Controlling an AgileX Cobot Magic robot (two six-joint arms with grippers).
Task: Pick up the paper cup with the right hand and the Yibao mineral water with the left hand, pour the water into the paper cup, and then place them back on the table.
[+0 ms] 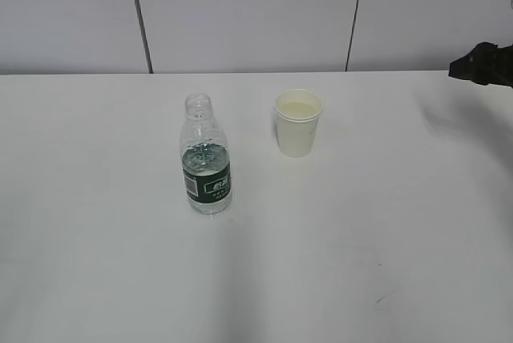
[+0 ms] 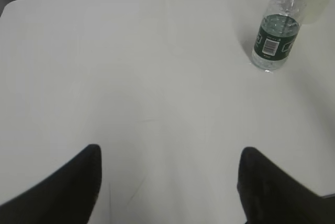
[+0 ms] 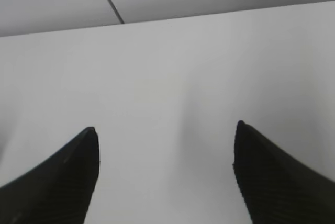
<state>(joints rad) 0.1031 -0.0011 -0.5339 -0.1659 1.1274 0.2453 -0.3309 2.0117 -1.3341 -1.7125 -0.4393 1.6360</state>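
Observation:
The Yibao mineral water bottle (image 1: 206, 159) stands upright on the white table (image 1: 361, 231), capless, with a dark green label. It also shows in the left wrist view (image 2: 276, 30) at the upper right. The white paper cup (image 1: 298, 123) stands upright to the bottle's right and a little farther back; its edge shows in the left wrist view (image 2: 318, 1). My left gripper (image 2: 170, 156) is open and empty over bare table, well short of the bottle. My right gripper (image 3: 165, 132) is open and empty over bare table; a black part of that arm (image 1: 483, 64) shows at the exterior view's right edge.
A grey panelled wall (image 1: 240, 14) with dark seams runs behind the table's far edge. The table's left corner shows in the left wrist view (image 2: 10, 7). A faint scuff mark (image 1: 383, 299) lies on the table at the front right.

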